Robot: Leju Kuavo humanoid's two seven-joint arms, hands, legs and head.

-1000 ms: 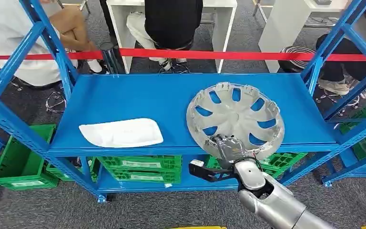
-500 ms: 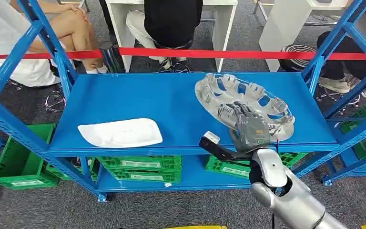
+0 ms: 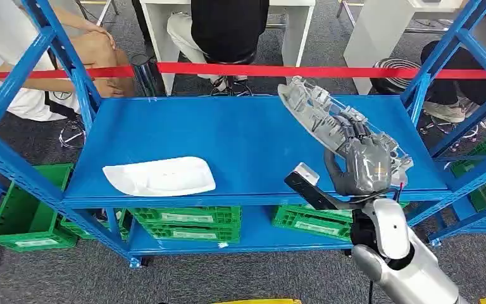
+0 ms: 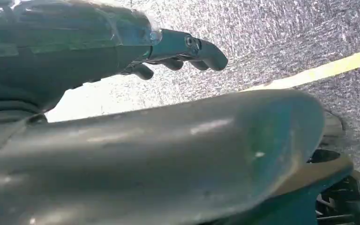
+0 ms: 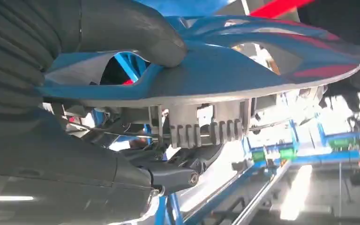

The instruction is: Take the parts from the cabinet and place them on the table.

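While tilted, slotted silver hubcap (image 3: 329, 117) (seemingly plastic) gripped by right hand (image 3: 361, 166).

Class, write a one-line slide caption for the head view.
The right hand grips a silver wheel cover, tilted above the blue shelf; a white tray lies at the shelf's front left.

Head view looks forward and down from high on the body onto the blue shelf (image 3: 215, 136), full width, mid range. Right wrist view sits tight behind the right hand (image 3: 362, 166), sharing with head view the silver wheel cover (image 3: 329, 114) and blue frame. Left wrist view faces grey floor (image 4: 281, 42).
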